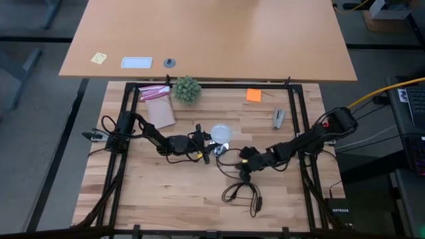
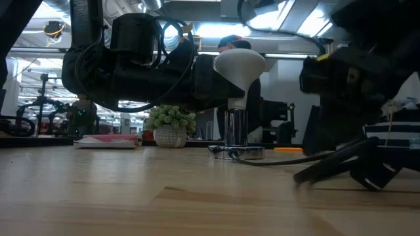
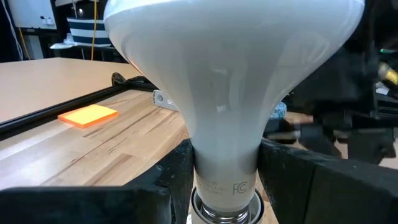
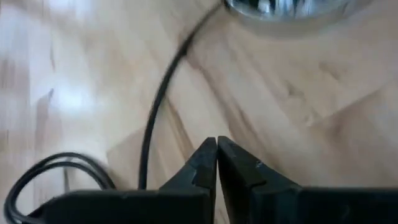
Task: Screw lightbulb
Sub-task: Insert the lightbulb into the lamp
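The white lightbulb (image 3: 230, 74) stands upright, dome up. In the low view its screw base reaches down into the top of the silvery socket tube, which stands on a round base on the table. My left gripper (image 1: 207, 141) comes from the table's left and is shut on the bulb. My right gripper (image 4: 216, 155) is shut, slants down just above the wood to the socket's right (image 1: 243, 161), and has nothing between its fingers. The socket's black cord (image 4: 160, 93) runs past it. My left gripper pinches the bulb's narrow neck (image 3: 227, 171), just above the screw base, between its two fingers (image 3: 171, 183). The fingers come level from the table's left. The bulb stays upright with its base down in the socket.
The cord lies in loops (image 1: 242, 192) near the front. A small green plant (image 1: 186, 89), a pink booklet (image 1: 159, 110), an orange note (image 1: 253, 95) and a small grey object (image 1: 279, 118) sit toward the far edge. Black frame rails (image 1: 297, 113) border the board.
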`<act>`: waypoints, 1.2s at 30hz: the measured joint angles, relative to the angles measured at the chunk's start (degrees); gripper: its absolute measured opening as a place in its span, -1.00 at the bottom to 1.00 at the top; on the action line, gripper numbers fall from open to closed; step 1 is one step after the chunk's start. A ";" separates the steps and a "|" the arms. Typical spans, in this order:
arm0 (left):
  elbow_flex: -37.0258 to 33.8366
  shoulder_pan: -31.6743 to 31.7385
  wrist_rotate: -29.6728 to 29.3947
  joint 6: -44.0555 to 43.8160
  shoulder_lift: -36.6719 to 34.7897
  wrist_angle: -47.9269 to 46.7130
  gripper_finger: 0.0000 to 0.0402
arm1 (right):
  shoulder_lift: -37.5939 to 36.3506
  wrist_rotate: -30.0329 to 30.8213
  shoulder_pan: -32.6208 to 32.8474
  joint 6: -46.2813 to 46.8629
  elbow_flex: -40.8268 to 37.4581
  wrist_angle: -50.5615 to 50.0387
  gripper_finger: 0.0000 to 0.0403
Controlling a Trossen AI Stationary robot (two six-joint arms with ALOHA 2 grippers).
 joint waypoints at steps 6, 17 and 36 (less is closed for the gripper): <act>0.00 0.00 0.00 -0.01 -0.02 -0.02 -0.29 | -3.24 9.34 -1.89 -4.15 0.01 -3.68 -0.90; 0.00 -0.55 -0.13 0.01 0.00 -0.22 -0.29 | -3.26 16.56 -9.27 -10.05 0.03 1.24 -0.90; 0.09 -2.43 -2.13 0.01 -0.17 -3.28 -0.29 | -3.26 15.55 -13.44 -16.28 0.08 5.80 -0.90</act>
